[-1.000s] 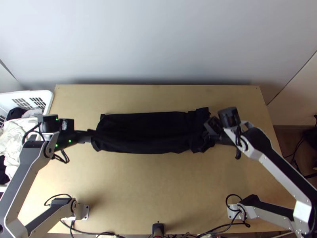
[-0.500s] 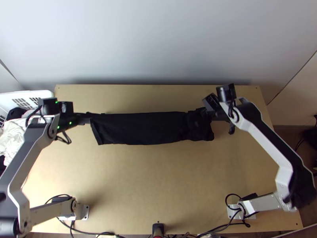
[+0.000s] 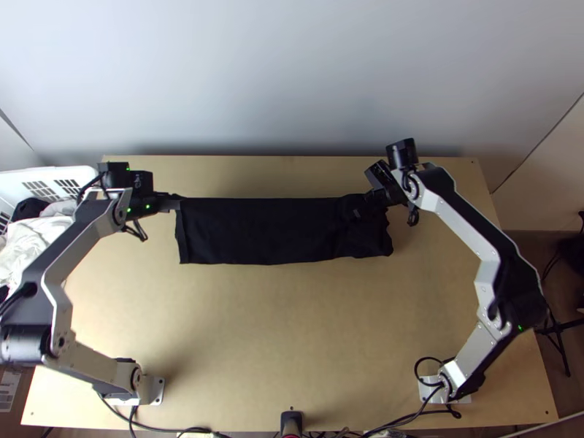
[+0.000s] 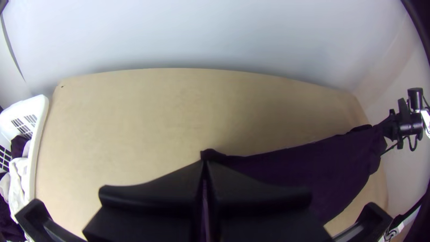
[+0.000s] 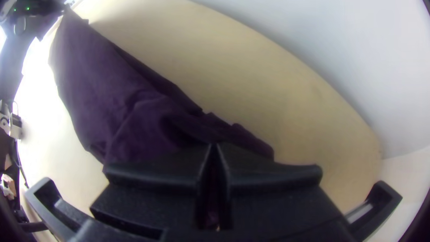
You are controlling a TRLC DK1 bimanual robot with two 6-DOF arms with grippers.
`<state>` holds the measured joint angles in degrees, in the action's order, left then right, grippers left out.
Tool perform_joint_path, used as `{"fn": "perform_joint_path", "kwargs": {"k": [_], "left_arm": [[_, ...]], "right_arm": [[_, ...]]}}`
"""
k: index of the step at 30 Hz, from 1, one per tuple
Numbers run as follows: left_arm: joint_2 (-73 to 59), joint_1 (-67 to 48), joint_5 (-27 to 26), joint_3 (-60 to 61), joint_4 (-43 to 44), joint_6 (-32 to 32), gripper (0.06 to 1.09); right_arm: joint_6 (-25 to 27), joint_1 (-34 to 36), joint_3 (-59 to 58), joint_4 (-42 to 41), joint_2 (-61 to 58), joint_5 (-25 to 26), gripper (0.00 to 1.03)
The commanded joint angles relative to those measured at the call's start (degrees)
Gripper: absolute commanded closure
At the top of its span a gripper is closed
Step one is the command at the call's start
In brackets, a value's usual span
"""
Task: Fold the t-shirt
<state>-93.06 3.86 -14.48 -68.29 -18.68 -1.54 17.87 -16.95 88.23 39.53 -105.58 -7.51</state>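
Pale, smooth wooden desk, with a black t-shirt laid out as a long band over its far half.
The t-shirt is matte, rumpled at the right end; its inner layers are hard to make out. A white slotted basket, cut off at the top view's edge, holds bunched laundry. The left pincer is closed on the far left corner, the right pincer pinches near the far right one.

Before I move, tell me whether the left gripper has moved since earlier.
Yes; the left gripper has moved towards the far edge of the table.
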Motion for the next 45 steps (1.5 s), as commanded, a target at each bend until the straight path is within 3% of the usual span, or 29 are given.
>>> {"fn": "perform_joint_path", "kwargs": {"k": [1,19,20,21,23,25,27,28,31,36,45], "left_arm": [[-7.8,-0.1,0.2,-4.8,1.7,-0.4,1.05],[-19.3,-0.5,2.0,-13.7,0.8,-1.1,1.02],[-18.7,-0.5,1.9,-13.4,0.2,-1.1,1.0],[-17.7,-0.5,1.7,-13.1,-1.2,-0.9,0.9],[-15.3,-0.4,0.6,-11.7,-2.6,-0.4,0.36],[-12.9,-0.2,0.1,-10.2,-4.7,-0.5,0.28],[-10.3,0.1,-1.1,-8.4,-6.5,-0.5,0.2],[-9.0,0.2,-1.3,-7.4,-7.1,-0.6,0.18],[-5.2,0.5,-1.6,-4.0,-7.7,-0.7,0.12],[-3.7,0.8,-2.8,-1.5,-12.9,-1.6,0.12],[-5.3,-1.0,-3.3,1.1,-12.8,-1.8,0.12]], "right_arm": [[-0.6,0.7,4.0,-0.1,-7.0,0.8,1.0],[-2.5,1.7,10.6,0.0,-16.7,2.6,1.0],[-3.0,1.6,10.7,0.1,-16.1,2.6,0.96],[-3.5,1.6,10.7,0.1,-15.3,2.6,0.85],[-3.8,1.4,10.7,0.5,-13.5,2.5,0.67],[-3.8,1.5,10.4,0.9,-11.3,2.5,0.46],[-4.7,1.6,10.3,0.9,-9.8,2.5,0.17],[-5.0,1.7,10.3,1.2,-9.2,2.5,0.09],[-5.3,1.6,9.2,1.8,-6.6,2.4,0.08],[-7.2,-1.4,6.2,1.9,-1.9,1.6,0.08],[-7.8,-9.6,-3.0,2.5,4.4,0.7,0.08]]}}
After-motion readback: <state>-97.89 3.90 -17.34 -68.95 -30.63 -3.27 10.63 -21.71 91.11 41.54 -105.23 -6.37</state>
